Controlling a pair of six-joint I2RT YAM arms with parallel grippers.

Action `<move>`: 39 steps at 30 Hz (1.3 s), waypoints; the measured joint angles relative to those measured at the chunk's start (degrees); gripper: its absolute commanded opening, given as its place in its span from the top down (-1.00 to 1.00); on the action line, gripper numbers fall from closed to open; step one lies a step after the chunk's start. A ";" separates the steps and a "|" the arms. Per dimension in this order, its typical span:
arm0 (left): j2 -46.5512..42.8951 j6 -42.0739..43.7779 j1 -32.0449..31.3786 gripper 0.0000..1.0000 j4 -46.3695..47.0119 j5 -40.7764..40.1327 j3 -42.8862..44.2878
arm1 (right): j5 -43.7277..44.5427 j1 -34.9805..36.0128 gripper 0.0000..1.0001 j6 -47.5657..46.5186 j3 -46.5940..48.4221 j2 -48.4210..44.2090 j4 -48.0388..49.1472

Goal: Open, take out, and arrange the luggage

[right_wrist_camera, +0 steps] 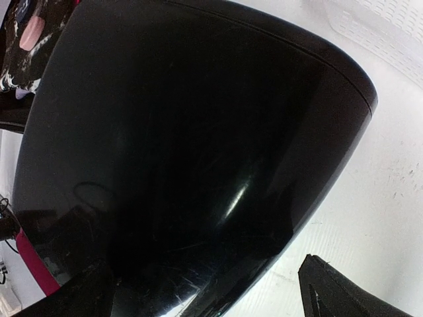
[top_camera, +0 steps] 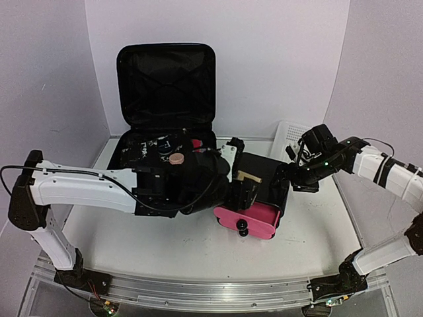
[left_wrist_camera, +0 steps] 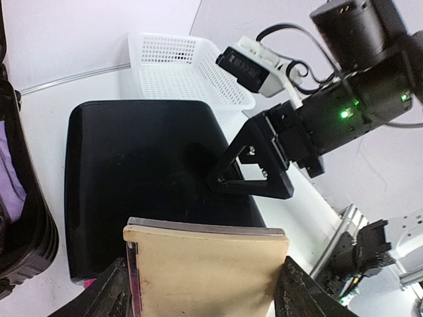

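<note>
The luggage (top_camera: 165, 79) stands open at the back, its lid upright and its lower half (top_camera: 142, 148) full of small items. My left gripper (top_camera: 246, 183) reaches past it and is shut on a flat tan case (left_wrist_camera: 205, 267) with a pink edge, held over the top of a black box (left_wrist_camera: 139, 178). The box has a pink drawer front (top_camera: 254, 219). My right gripper (right_wrist_camera: 211, 297) is open at the box's right end. One of its fingers (left_wrist_camera: 254, 168) lies over the box top, and the other finger (right_wrist_camera: 344, 290) stands apart from the glossy box (right_wrist_camera: 198, 132).
A white mesh basket (top_camera: 291, 132) stands at the back right, just behind the box and the right arm. The luggage's dark ribbed shell (left_wrist_camera: 23, 224) lies close on the left of the box. Enclosure walls rise on three sides.
</note>
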 measured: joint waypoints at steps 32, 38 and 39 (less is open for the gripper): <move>9.42 -0.04 -4.96 0.14 5.81 -18.01 1.81 | 0.02 0.00 -0.96 0.61 -1.64 -1.36 1.33; 9.79 -1.40 -4.98 0.14 5.81 -18.12 1.66 | 0.02 0.00 -0.97 0.63 -2.14 -1.73 1.86; 9.84 -1.55 -4.98 0.13 5.81 -18.14 1.66 | 0.02 0.00 -0.97 0.66 -2.25 -1.81 1.95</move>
